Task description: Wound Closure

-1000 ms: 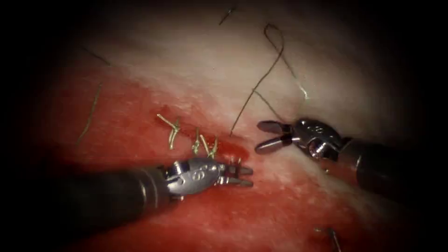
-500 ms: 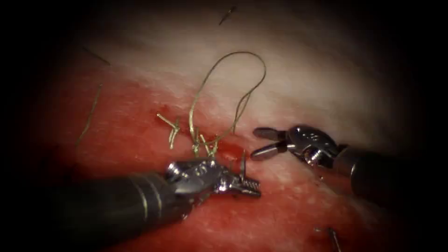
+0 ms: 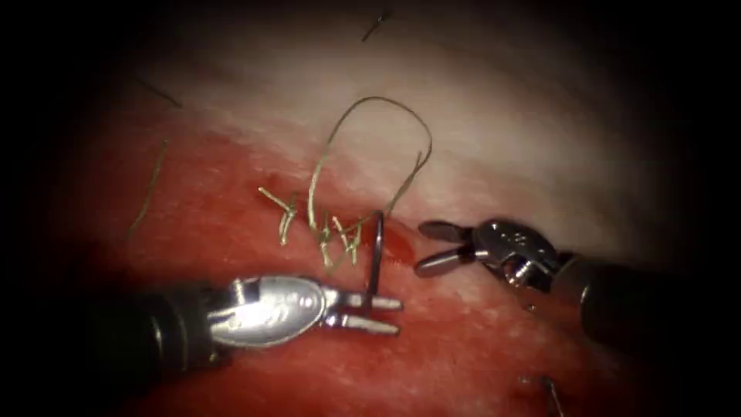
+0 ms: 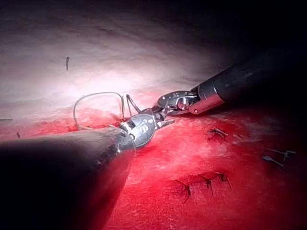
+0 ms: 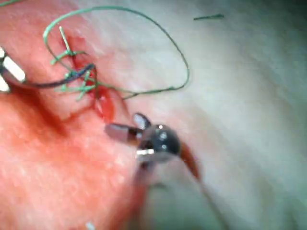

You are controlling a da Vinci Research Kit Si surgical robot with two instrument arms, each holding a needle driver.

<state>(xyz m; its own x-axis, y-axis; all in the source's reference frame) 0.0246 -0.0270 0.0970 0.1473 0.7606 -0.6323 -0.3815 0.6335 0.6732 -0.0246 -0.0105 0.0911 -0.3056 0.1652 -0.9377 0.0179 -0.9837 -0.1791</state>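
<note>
My left tool (image 3: 397, 315) lies low on the left of the cut, shut on one end of the curved needle (image 3: 375, 255). The needle arcs upright from the jaws, and its other end sits by the knotted stitches (image 3: 340, 239). I cannot tell whether that end touches the tissue (image 3: 478, 139). From there the thread (image 3: 386, 100) rises in a loop over the pale tissue and comes back down to the stitches. On the cut's right, my right tool (image 3: 421, 247) is open and holds nothing. The right wrist view has those open jaws (image 5: 122, 123) near the needle (image 5: 53, 84).
Red fluid (image 3: 397, 245) pools at the cut between the two tools. Cut ends of thread lie at the left (image 3: 150, 185), at the top (image 3: 374, 27) and at the lower right (image 3: 552, 390). Older dark stitches (image 4: 206, 179) show in the left wrist view.
My left tool has drawn back to the left and rolled, and the needle now stands up in a tall arc. The thread loop has shrunk slightly. The right tool has barely moved.
</note>
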